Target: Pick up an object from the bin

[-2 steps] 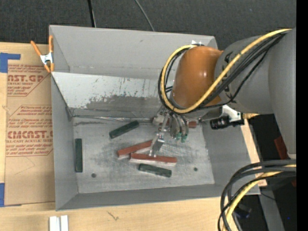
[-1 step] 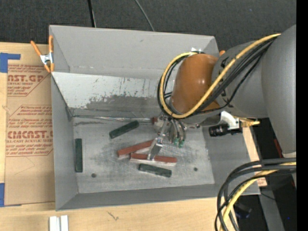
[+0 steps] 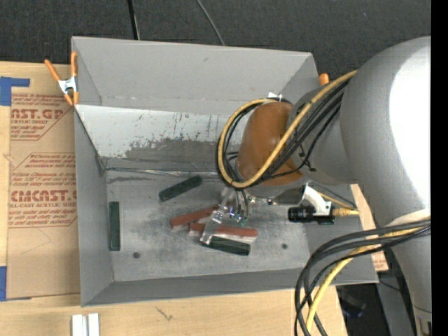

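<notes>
My gripper (image 3: 225,219) is low in the bin, right of centre, under the orange wrist cover. It hangs over a small cluster of flat bars. A red-brown bar (image 3: 190,220) sticks out to its left. Another red-brown bar (image 3: 241,232) lies just below it. A dark green bar (image 3: 231,246) lies along the front of the cluster, touching or nearly touching the gripper's lower end. Whether any bar is held cannot be made out.
A dark green bar (image 3: 180,187) lies slanted toward the back, left of the gripper. Another dark green bar (image 3: 114,225) lies upright along the left wall. The arm and its cables cover the bin's right side.
</notes>
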